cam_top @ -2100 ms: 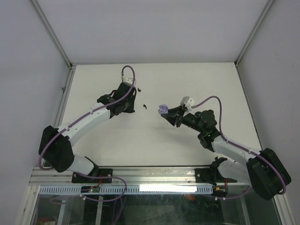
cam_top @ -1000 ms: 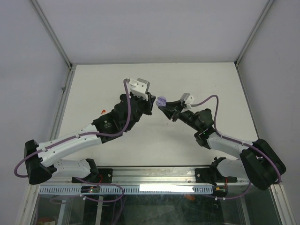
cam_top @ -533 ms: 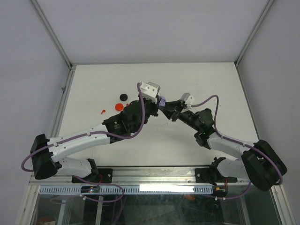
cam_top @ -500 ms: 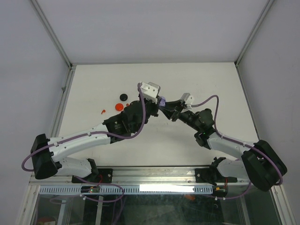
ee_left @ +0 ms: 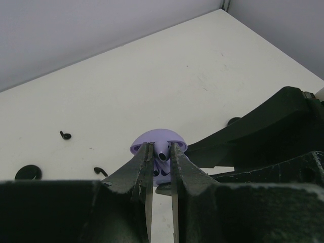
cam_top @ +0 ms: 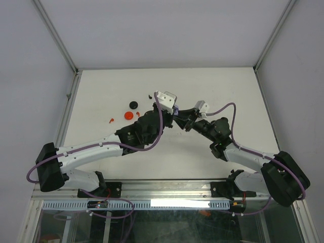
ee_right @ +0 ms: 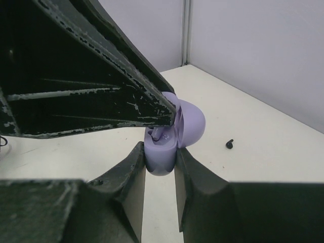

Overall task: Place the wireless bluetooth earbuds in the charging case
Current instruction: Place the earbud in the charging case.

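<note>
A pale purple charging case (ee_right: 161, 157) hangs above the table with its lid (ee_right: 191, 124) swung open, and my right gripper (ee_right: 160, 152) is shut on its body. My left gripper (ee_left: 161, 149) is shut on a pale purple earbud (ee_left: 163, 153) and has its tips at the case's open mouth. The earbud's stem (ee_right: 158, 134) reaches into the case's cavity. How far the earbud sits inside I cannot tell. In the top view the two grippers meet tip to tip at mid table: left gripper (cam_top: 169, 114), right gripper (cam_top: 178, 117). Only a sliver of the case (cam_top: 175, 108) shows there.
On the table to the left lie a round black case (cam_top: 133, 104), a round red case (cam_top: 129, 115) and a red earbud (cam_top: 111, 120). Loose black earbuds lie about: one (cam_top: 150, 95) behind the grippers, one (ee_left: 65, 135) (ee_left: 100, 171) left of their tips.
My left arm has swung right with the earbud until its tips reached the case. The right arm, holding the case, has stayed still over the last second.
</note>
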Motion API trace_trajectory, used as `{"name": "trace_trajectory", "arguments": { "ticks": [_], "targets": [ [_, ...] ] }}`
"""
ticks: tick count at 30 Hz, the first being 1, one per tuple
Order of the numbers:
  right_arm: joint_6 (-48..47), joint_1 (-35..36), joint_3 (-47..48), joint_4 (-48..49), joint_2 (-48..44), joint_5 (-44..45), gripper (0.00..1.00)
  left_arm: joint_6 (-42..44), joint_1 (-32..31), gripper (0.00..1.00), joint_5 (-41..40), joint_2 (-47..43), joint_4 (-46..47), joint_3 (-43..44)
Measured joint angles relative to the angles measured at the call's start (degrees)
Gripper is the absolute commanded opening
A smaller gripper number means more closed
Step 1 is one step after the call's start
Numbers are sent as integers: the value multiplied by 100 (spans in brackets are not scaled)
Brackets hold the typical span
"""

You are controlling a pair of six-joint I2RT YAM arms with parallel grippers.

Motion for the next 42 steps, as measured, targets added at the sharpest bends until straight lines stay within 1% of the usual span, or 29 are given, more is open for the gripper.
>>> {"name": "trace_trajectory", "arguments": {
  "ticks": [13,27,39,42],
  "targets": [
    [0,7,0,-26,0,-2,2,46,-109,11,-144,28,31,-24],
    [-2,33,2,-149,-31,0,2,400,-439,11,-876,136,107,-50],
    [0,31,0,-236,-31,85,2,483,-601,15,-1134,310,87,-50],
    [0,31,0,-260,-31,101,2,461,-610,19,-1156,330,81,-50]
  ]
}}
